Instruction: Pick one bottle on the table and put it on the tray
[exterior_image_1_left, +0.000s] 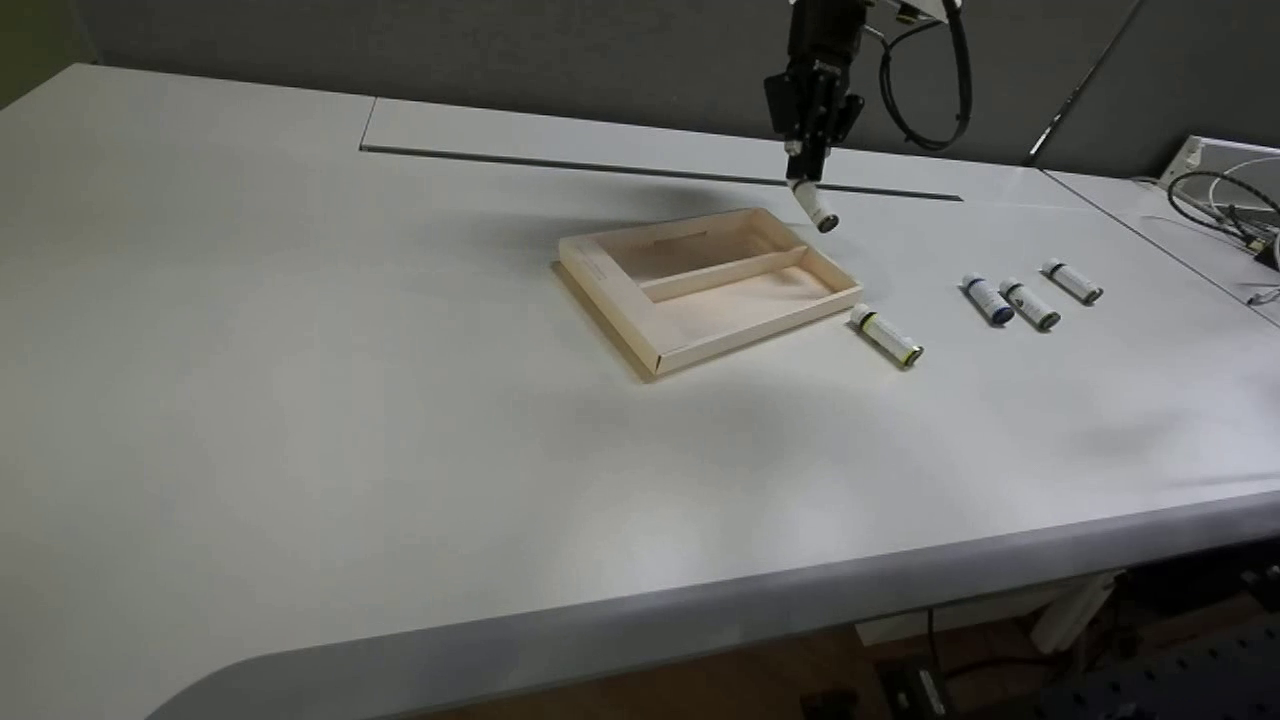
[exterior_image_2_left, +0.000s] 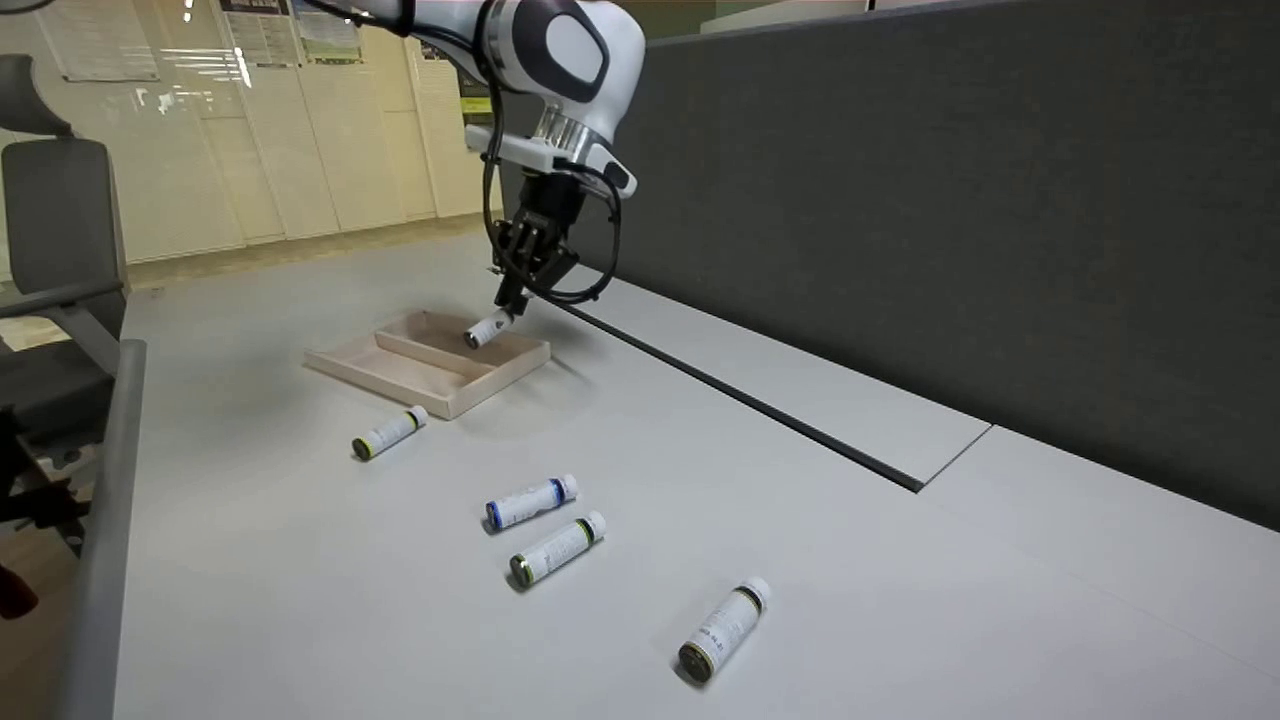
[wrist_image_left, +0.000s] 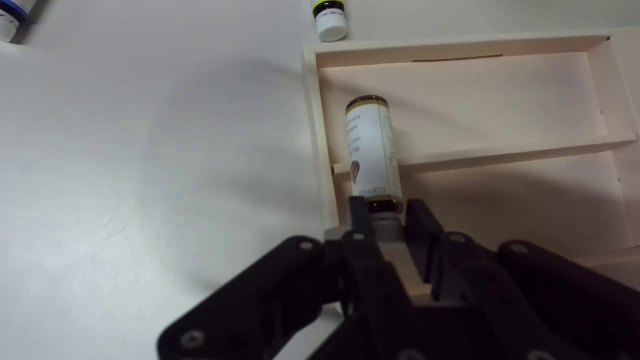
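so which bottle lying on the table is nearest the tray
The bottle with bright yellow bands, lying alone by a corner of the tray; the other three loose bottles lie farther off.

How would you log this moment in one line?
gripper: shut on bottle | bottle: aloft, tilted, not yet in tray | table: four more bottles

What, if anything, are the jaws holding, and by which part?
A bottle, pinched by its pale cap between the jaws; its labelled body sticks out beyond them.
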